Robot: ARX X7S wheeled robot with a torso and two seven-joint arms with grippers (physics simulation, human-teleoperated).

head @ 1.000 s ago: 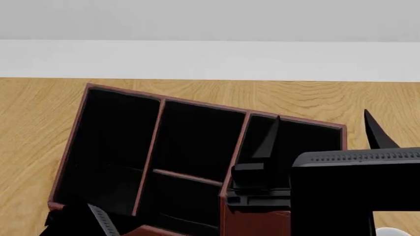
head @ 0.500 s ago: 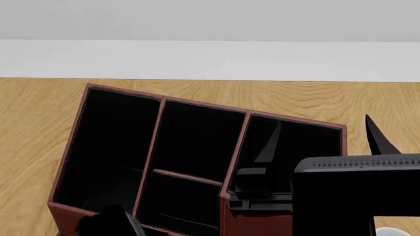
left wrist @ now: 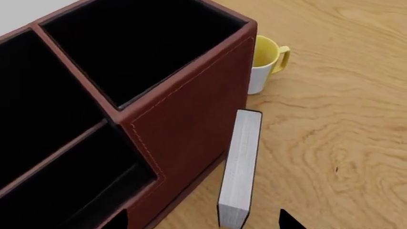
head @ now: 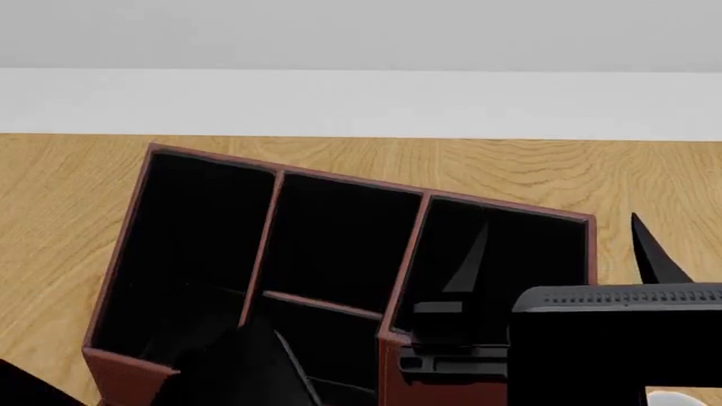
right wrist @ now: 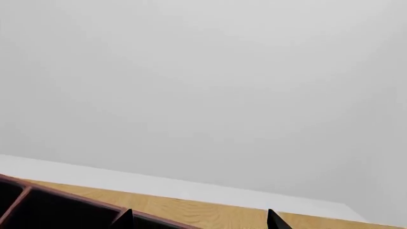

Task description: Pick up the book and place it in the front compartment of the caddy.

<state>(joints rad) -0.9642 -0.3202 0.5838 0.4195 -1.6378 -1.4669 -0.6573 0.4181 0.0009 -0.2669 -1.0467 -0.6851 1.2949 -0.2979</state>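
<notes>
The caddy is seen on the wooden tabletop, a dark red-brown box with black insides split by thin walls. In the left wrist view the book is seen standing on its edge on the tabletop, just beside the outer wall of the caddy, with its white page edges facing the camera. It is outside the caddy, not in any part of it. A white-and-yellow mug is seen near the tall corner of the caddy, past the far end of the book. The left gripper is held over the near end of the book; only two dark tips of its fingers are seen, spread wide to either side, and nothing is gripped. The right gripper is held over the end section of the caddy, with its fingers spread apart and nothing between them.
</notes>
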